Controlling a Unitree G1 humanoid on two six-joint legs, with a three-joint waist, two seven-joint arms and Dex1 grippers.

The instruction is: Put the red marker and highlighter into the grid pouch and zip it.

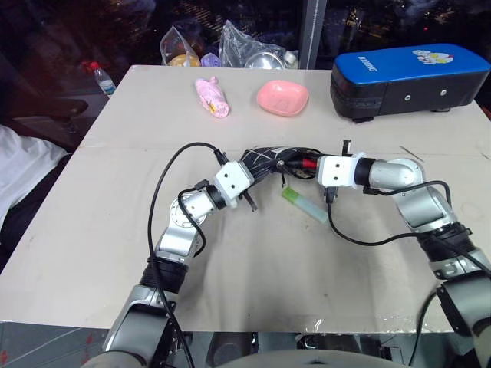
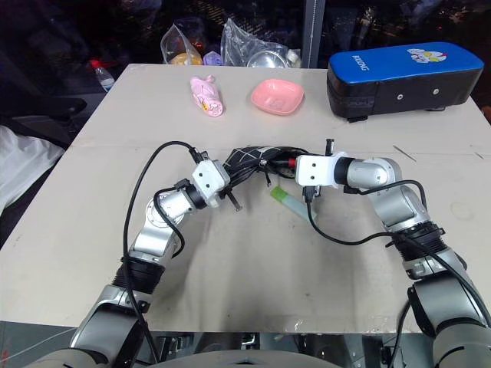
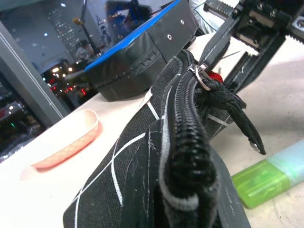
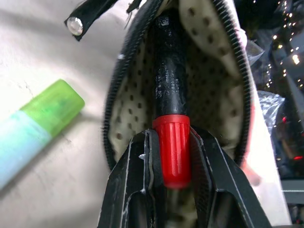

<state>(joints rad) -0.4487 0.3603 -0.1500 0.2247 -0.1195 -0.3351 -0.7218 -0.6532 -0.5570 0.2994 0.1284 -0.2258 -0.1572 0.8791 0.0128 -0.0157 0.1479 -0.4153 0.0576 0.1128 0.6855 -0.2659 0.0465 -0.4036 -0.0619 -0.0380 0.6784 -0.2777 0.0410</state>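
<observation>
While my right jaws (image 4: 172, 156) clamp the marker (image 4: 172, 118), its black end pointing into the pouch (image 4: 209, 90) mouth at frame centre, my left jaws (image 1: 244, 178) hold the pouch's other end, pinched together. Lower right of them the highlighter (image 1: 304, 203) lies on the surface (image 1: 253, 268), nearer my right arm.

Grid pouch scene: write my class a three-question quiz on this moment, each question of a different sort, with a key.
1. True or false: the highlighter is already inside the grid pouch.
2. What sits between the right gripper fingers? A) the red marker B) the zipper pull C) nothing
3. Name the pink thing nearest the blue case.

Key: 1 false, it lies on the table beside the pouch. 2 A, its black end inside the open pouch. 3 the pink dish.
</observation>
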